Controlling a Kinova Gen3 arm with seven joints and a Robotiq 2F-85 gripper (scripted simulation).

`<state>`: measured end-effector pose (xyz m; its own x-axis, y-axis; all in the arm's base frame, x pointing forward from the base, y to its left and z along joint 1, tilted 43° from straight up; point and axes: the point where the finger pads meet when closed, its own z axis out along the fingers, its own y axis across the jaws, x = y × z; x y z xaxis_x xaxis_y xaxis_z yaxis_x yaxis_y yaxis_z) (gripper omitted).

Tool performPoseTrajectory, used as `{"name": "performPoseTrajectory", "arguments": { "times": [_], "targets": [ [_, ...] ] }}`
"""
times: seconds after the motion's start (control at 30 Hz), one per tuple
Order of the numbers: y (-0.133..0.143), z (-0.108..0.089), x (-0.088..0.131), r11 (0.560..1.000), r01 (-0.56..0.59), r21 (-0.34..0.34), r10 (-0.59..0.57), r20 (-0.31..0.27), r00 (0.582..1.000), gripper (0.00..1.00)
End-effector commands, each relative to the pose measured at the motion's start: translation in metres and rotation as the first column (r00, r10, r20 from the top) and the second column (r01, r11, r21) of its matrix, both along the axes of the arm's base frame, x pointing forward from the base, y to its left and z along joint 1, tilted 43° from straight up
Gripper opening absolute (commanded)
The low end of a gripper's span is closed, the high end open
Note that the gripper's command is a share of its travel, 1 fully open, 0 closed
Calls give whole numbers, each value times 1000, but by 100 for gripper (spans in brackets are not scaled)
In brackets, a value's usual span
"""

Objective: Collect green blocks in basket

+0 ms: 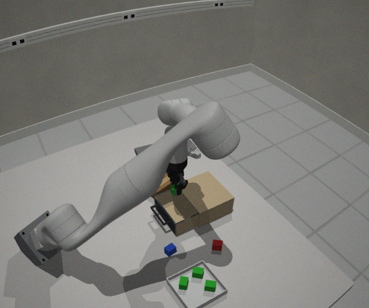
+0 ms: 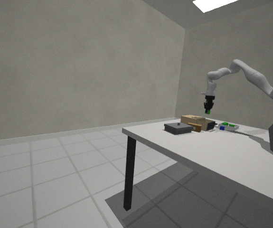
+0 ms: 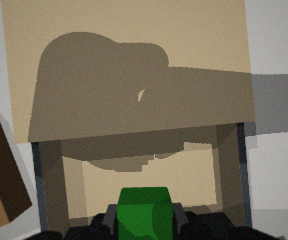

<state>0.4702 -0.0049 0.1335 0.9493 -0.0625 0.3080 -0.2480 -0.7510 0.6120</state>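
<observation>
My gripper [image 1: 176,190] [image 2: 207,111] is shut on a green block [image 1: 172,190] [image 2: 209,112] [image 3: 144,222] and holds it above the open drawer [image 1: 174,214] [image 3: 194,175] of the light wooden cabinet [image 1: 215,190] [image 2: 188,119] [image 3: 209,30]. The visible part of the drawer floor shows no block. Three green blocks [image 1: 183,282] [image 1: 197,272] [image 1: 210,285] lie inside the white basket [image 1: 196,294], none over its rim. The grey metal box [image 2: 179,131] has its lid [image 2: 172,125] on; the arm partly hides it in the top view.
A blue block [image 1: 170,249] [image 2: 221,128] and a red block [image 1: 217,244] lie on the table between cabinet and basket. An orange-brown wooden object [image 2: 194,127] [image 3: 4,170] stands beside the cabinet, toward the metal box. The drawer's dark handle [image 1: 159,215] sticks out toward the arm's base.
</observation>
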Motion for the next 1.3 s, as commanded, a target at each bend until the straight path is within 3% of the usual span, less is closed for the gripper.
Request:
{"name": "performPoseTrajectory", "arguments": {
  "times": [0.0,0.83,1.03,1.27],
  "targets": [
    [12,12,-1,1000,-7,6,7,5,1000,10],
    [16,22,-4,1000,-3,7,3,7,1000,10],
    [-17,46,-10,999,41,26,-42,41,998,10],
    [-98,101,-40,985,154,78,-163,126,978,10]
  ]
}}
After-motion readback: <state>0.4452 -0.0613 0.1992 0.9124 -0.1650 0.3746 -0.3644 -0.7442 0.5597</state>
